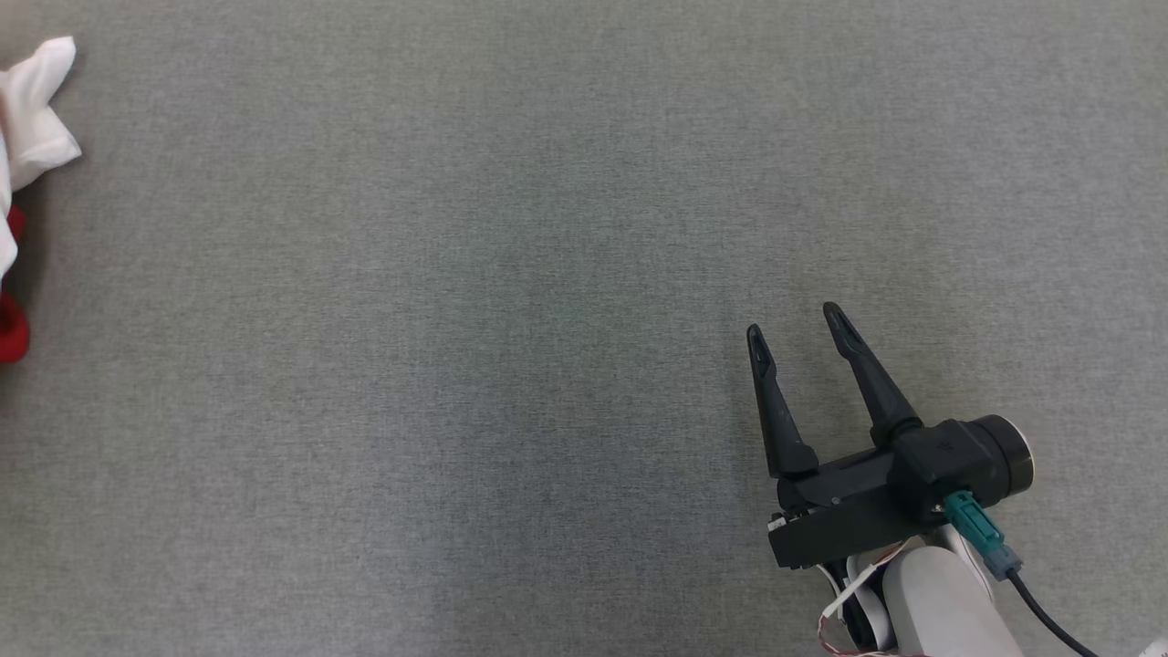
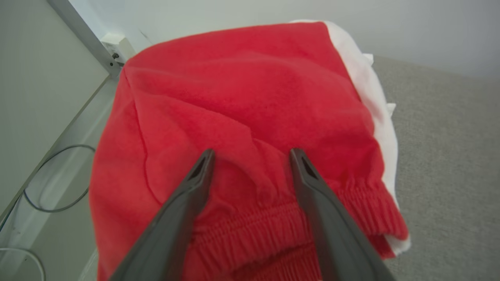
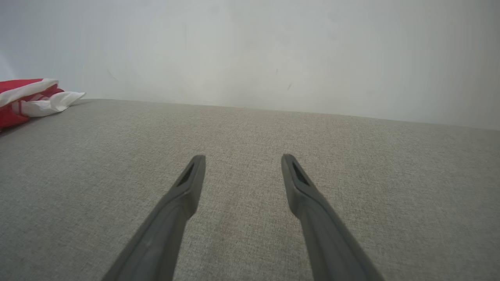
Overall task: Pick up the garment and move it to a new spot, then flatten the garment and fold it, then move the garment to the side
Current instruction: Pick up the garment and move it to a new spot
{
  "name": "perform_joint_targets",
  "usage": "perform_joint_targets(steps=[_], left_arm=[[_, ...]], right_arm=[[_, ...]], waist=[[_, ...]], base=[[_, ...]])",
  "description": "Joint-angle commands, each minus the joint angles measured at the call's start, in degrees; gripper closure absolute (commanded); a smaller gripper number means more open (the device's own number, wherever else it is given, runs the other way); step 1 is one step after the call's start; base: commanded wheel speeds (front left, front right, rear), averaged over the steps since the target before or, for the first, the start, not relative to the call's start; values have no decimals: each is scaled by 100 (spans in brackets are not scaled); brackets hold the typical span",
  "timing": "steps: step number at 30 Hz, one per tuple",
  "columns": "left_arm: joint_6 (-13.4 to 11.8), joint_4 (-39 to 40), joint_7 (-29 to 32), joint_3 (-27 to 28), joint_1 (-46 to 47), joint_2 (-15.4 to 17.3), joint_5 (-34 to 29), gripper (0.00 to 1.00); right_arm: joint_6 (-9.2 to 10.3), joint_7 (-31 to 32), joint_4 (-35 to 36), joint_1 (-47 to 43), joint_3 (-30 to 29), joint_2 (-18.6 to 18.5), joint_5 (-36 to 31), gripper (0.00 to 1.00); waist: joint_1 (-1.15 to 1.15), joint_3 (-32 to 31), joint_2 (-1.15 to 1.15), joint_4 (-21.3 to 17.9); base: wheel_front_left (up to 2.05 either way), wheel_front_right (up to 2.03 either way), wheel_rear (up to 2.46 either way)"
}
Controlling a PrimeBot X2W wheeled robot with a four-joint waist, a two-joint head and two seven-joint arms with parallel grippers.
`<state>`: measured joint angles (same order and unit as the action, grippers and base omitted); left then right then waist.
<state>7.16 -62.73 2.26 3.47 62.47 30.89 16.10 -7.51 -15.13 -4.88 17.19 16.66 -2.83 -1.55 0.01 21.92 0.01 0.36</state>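
Observation:
The garment (image 2: 250,101) is red fleece with a white part and a gathered elastic band, bunched at the left edge of the grey table. In the head view a white and red bit of the garment (image 1: 27,119) pokes in at the far left. My left gripper (image 2: 252,156) hovers open right over the red cloth, fingers spread astride a fold near the band, nothing pinched. My right gripper (image 1: 794,324) stands open at the lower right of the table, well away from the cloth. From the right wrist, the right gripper (image 3: 242,160) points over bare cloth surface, with the garment (image 3: 27,97) far to the left.
The grey fabric-covered table (image 1: 547,319) stretches wide between the garment and my right gripper. Beyond the table's left edge, the left wrist view shows a pale floor with a thin cable (image 2: 58,183) and a wall fitting (image 2: 115,45). A pale wall (image 3: 250,50) stands behind the table.

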Motion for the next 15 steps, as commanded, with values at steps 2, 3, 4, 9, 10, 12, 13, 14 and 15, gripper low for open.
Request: perform_joint_targets(steps=[2,3,4,9,10,12,13,14,15], left_arm=[[14,-251,251,-147,15,59,32,0],[18,-361,384,-213,-10,70,-3,0],[15,-468,529,-262,-30,56,6,0],[18,-651,615,-423,-68,104,-27,50],[18,-664,582,-453,-77,97,-38,100],[19,-659,476,-522,-85,100,-71,100],[19,-644,404,-559,-93,98,-107,100],[20,-621,321,-587,-85,117,-118,100],[20,-621,321,-587,-85,117,-118,100]], right_arm=[[4,-4,-8,73,27,-11,-12,0],[4,-4,-10,78,33,-11,-9,0],[3,-4,-14,82,36,-11,-9,0],[4,-4,-6,62,15,-11,-29,0],[4,-4,-7,49,13,-10,-32,0],[3,-4,-12,29,5,-10,-32,0],[3,-4,-17,21,-5,-11,-33,0],[3,-4,-20,11,-13,-11,-33,0],[3,-4,-20,11,-13,-11,-33,0]], waist=[[-1,12,-1,-56],[-1,11,-1,-71],[-1,7,-1,-83],[-1,-12,-1,-122],[-1,-18,-1,-125],[-1,-34,-1,-121],[-1,-48,-1,-113],[-1,-62,-1,-103],[-1,-62,-1,-103]], base=[[0,0,0],[0,0,0],[0,0,0],[0,0,0],[0,0,0],[0,0,0],[0,0,0],[0,0,0],[0,0,0]])
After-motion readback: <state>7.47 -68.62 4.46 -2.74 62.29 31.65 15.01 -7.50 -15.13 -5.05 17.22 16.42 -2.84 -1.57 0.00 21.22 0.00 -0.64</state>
